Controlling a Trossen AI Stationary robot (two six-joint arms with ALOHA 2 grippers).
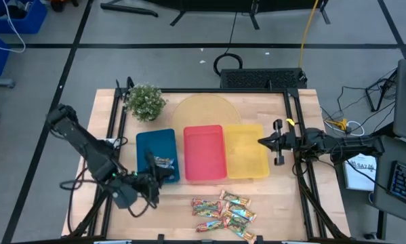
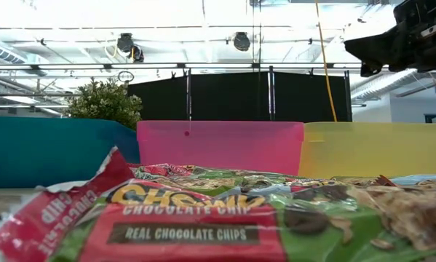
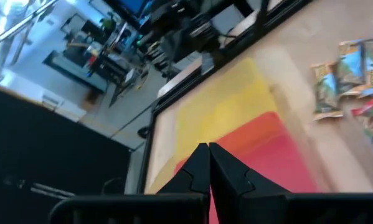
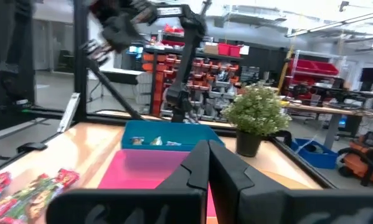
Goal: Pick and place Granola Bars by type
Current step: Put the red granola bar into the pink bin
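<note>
Moving above the blue tray point(image 1: 156, 154): left gripper point(image 1: 163, 173), fingers together, empty. Right gripper point(image 1: 262, 142), fingers together, beside yellow tray point(image 1: 247, 150). Granola Bars point(image 1: 224, 213) near table's front edge.

In the low view the nearest bar point(image 2: 203, 225) is cut off by the bottom edge, and the blue tray point(image 2: 50, 149) by the left edge.

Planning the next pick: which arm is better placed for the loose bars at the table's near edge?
Left, probably. The left gripper is moving above the blue tray, just beside the pile of granola bars. The right gripper hangs at the yellow tray, farther from the pile.
</note>
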